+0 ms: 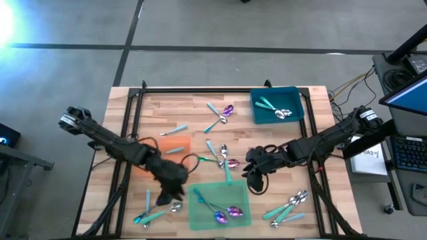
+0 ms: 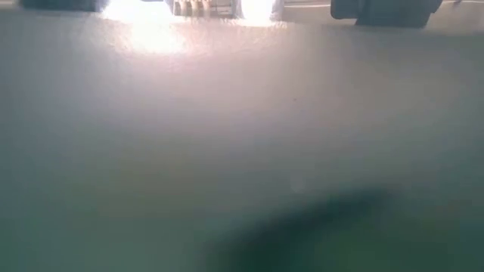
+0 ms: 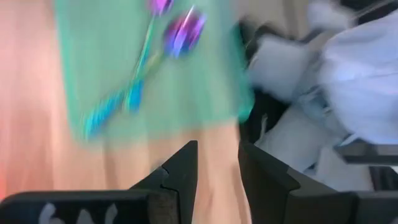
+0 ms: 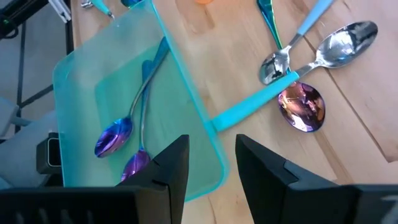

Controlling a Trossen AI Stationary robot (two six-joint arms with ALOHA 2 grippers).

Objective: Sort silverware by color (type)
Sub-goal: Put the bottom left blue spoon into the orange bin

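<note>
The left fingers (image 1: 165, 197), slightly apart and empty, hang just left of the green mat (image 1: 200, 213), nearer than the right fingers (image 1: 256, 181), also apart, to the spoons (image 1: 159, 213) lying crosswise at the worktop's (image 1: 167, 107) near-left corner.

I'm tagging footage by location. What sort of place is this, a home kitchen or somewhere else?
Likely a robotics lab or workshop: a framed wooden table on grey floor, loose cables, and a desk with laptop and keyboard alongside.

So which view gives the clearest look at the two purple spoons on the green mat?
The right wrist view: the two purple spoons lie sharp and close on the green mat. The high view shows them small, and the left wrist view shows them blurred. The low view shows nothing of them.
</note>
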